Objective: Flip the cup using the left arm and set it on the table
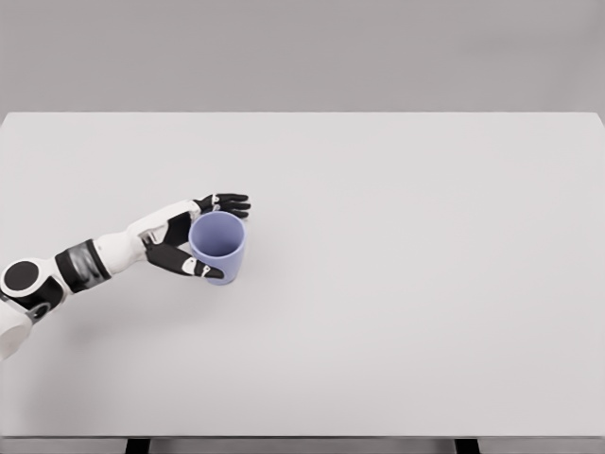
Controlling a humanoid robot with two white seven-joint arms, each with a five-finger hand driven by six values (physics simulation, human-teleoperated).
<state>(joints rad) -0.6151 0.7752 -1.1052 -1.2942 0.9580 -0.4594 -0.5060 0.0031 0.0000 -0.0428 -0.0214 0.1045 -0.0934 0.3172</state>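
The left arm comes in from the lower left edge and stretches up and to the right across the white table point(397, 312), its white forearm lying low over the surface and its wrist turned so the palm faces the lavender cup point(218, 247). The left hand point(194, 238) is wrapped around the cup from its left side: the upper black fingers point(230, 201) reach past the far side of the rim, while the thumb curls along the near side of the wall, its tip pressed against it, so the hand holds the cup between them. The cup stands mouth up, its open rim facing the camera and its hollow inside visible, its base at the tabletop in the left half of the table, about midway between the far and near edges; whether the base rests fully on the surface cannot be told. The table's far edge runs straight across the upper part of the view against a plain grey backdrop, and the near edge lies along the bottom. Wide bare surface spreads to the right of the cup, and also beyond it and nearer than it.
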